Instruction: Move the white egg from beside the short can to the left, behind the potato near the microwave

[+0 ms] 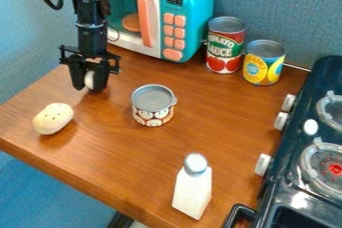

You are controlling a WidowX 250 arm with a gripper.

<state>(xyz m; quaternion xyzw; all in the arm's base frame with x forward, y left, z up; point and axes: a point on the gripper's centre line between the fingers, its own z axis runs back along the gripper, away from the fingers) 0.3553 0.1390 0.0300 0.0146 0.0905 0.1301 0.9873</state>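
Gripper (88, 80) at far left — fingers closed on small white object (89, 79), long axis roughly upright; potato (53, 118) near-left, short can (153, 105) near-right — both clear of fingers.

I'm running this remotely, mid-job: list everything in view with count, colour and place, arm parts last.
White piece: one, white, between the gripper's fingers
Potato: one, pale yellow, near the table's left edge
Short can: one, grey top, patterned side, mid-table
Bottle: one, white with grey cap, near the front
Tall can: one, red and green, beside the microwave
Smaller can: one, yellow and blue, right of the tall can
Microwave: one, teal and white, orange handle and buttons, at the back
Stove: one, black, right edge
Knobs: three, white, stove's left side
Table: one, brown, beneath
Arm: one, black, upper left
Gripper: one, black, low over the table, upper left
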